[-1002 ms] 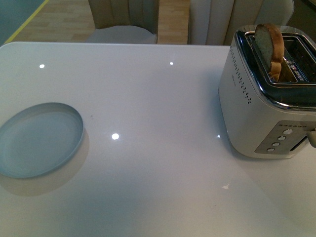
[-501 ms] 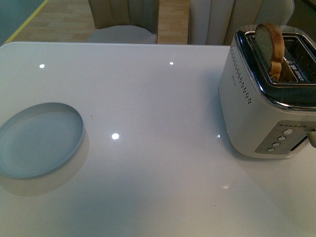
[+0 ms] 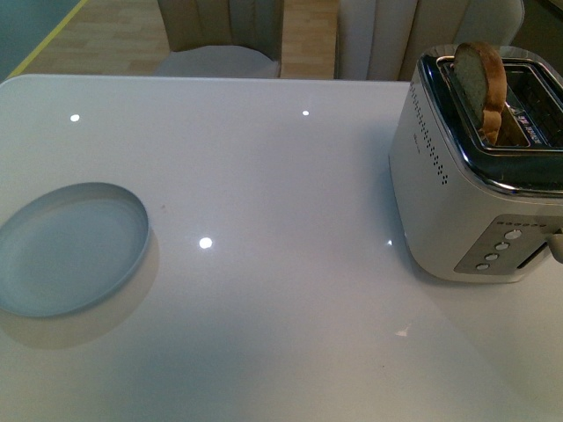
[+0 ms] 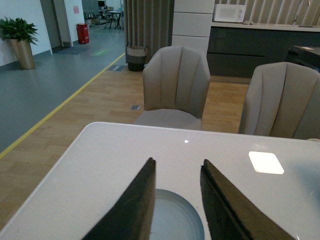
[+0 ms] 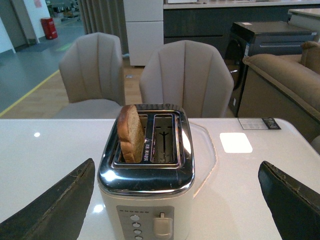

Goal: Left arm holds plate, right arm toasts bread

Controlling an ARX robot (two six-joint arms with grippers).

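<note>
**Plate empty on bench, bread standing in toaster, both jaws apart**

- Far left of the front view: the plate [image 3: 66, 251] is seen lying flat on the white bench [image 3: 281, 176], empty, near the bench's left edge. No arm is seen in this view.
- In the left wrist view the left gripper [image 4: 177, 200] is seen above the plate [image 4: 175, 222], jaws apart, nothing held between them. The plate's far rim is seen in the gap between the two dark fingers [image 4: 135, 205]; contact with the plate cannot be confirmed.
- Middle of the bench is marked only by ceiling-light reflections.
- Right side of the front view: a white toaster [image 3: 475, 202] with a chrome top is placed on the bench, well apart from the plate. Buttons are seen on its near face.
- The bread [image 3: 479, 83] is seen upright in the slot nearer the plate, its upper part standing above the chrome rim. The other slot is seen empty in the right wrist view.
- In the right wrist view the right gripper [image 5: 177, 205] is seen facing the toaster [image 5: 146, 185], jaws wide apart, one finger either side of the picture, nothing gripped. The bread [image 5: 131, 134] is not touched.
- Two beige chairs [image 5: 185, 80] are seen beyond the bench.
</note>
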